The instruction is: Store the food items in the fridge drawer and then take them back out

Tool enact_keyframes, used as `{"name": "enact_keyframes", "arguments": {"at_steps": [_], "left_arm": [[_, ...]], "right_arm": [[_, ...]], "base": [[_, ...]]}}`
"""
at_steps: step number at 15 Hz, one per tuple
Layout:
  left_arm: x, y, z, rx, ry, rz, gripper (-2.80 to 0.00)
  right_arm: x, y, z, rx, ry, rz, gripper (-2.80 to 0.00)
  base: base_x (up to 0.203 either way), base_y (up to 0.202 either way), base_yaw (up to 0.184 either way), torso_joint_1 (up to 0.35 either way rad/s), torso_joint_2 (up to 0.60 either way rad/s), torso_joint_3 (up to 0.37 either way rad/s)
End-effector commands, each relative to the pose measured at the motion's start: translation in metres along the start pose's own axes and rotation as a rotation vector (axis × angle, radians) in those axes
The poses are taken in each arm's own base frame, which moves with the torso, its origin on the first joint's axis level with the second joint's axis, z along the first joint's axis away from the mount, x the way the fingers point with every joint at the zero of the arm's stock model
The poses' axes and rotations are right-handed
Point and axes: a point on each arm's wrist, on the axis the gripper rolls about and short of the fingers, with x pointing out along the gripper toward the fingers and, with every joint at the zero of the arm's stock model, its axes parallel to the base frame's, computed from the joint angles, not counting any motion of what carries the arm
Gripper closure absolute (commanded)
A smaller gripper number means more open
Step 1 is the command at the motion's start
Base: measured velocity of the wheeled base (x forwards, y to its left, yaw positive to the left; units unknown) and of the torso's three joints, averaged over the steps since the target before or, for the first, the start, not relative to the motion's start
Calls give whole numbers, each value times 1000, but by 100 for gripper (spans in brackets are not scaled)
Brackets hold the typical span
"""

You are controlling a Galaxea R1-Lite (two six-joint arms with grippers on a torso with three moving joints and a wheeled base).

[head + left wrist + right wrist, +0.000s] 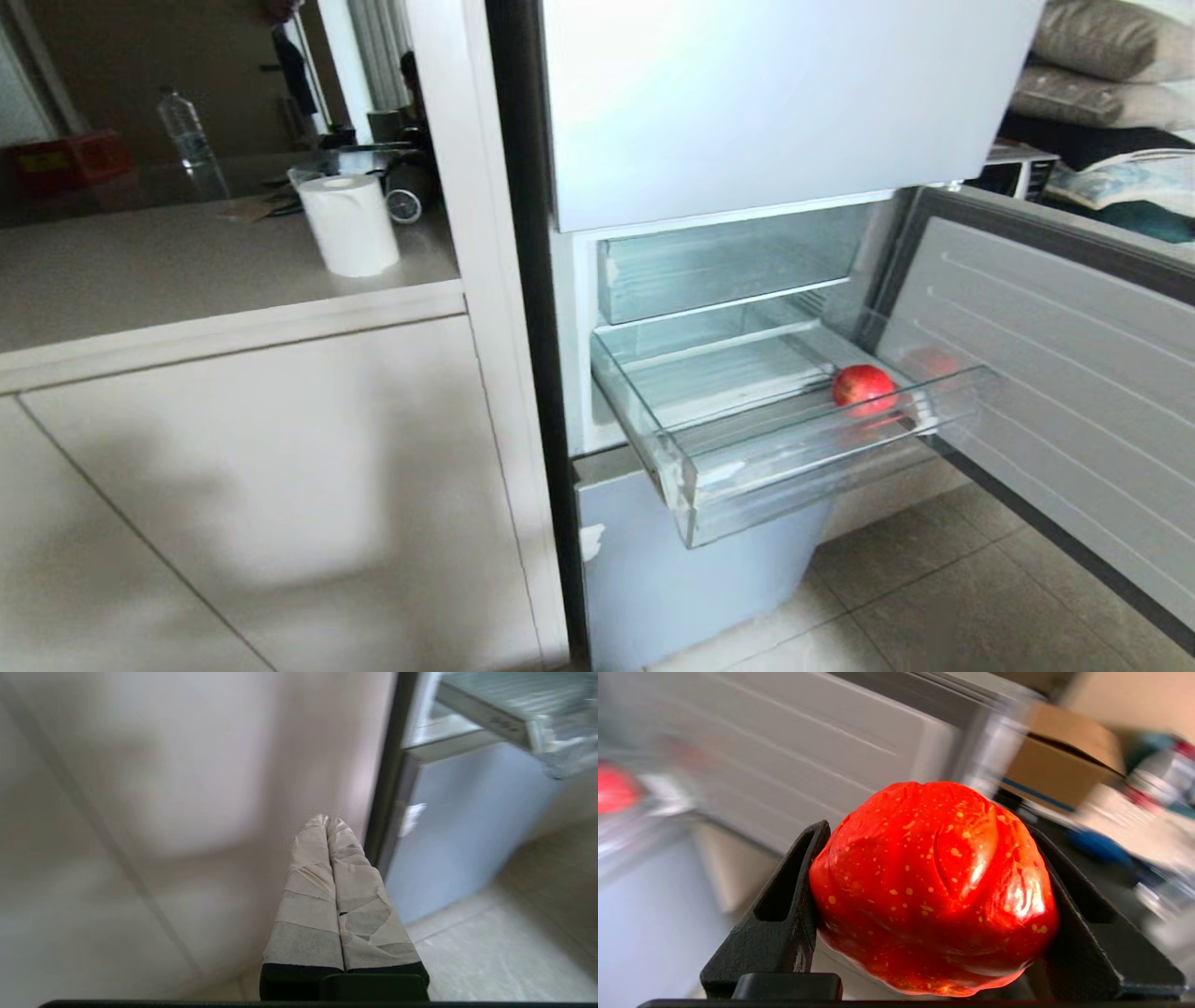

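1. Held apple: a glossy red fruit with yellow speckles, wedged between the two black fingers of the right gripper; the fingers press on its two sides, so the jaws stand wide around it. The gripper is outside the head view.
2. Second red fruit: rests on the floor of the fridge drawer, near the drawer's right end and just behind its clear front wall. In the right wrist view a blurred red shape appears at the edge of the picture; whether it is this fruit cannot be told.
3. Fridge drawer: a clear, shallow bin, pulled out of the fridge and projecting forward of the opening. White tape scraps show at its front left corner.
4. Upper compartment: a second clear bin sits pushed in, directly above the drawer.
5. Fridge door: swung open to the right of the drawer, its ribbed white inner face turned toward the bin.
6. Left gripper: its tape-wrapped fingers lie pressed together with nothing between them, low and to the left of the drawer, before a pale cabinet panel.
7. Counter: left of the fridge, bearing a paper roll and a water bottle.
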Motion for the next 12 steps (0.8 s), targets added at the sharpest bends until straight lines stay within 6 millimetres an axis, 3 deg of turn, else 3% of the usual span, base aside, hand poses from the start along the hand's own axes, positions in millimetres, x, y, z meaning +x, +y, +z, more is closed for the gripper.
{"name": "enact_keyframes", "arguments": {"at_steps": [1,4,6,12], "left_arm": [[0,0,0,0,1,1,0],[0,0,0,0,0,1,0],[0,0,0,0,1,1,0],[0,0,0,0,1,1,0]], "right_arm": [[9,-1,-2,7,49,-31,0],[29,-6,-3,62,146,-90,0],[49,-14,-4,124,231,-151,0],[150,-57,-29,294,392,-261,0]], "base": [[-2,3,-179,7,-2,-1],[-2,5,-120,4,4,5],[0,0,0,0,0,0],[0,0,0,0,0,0]]}}
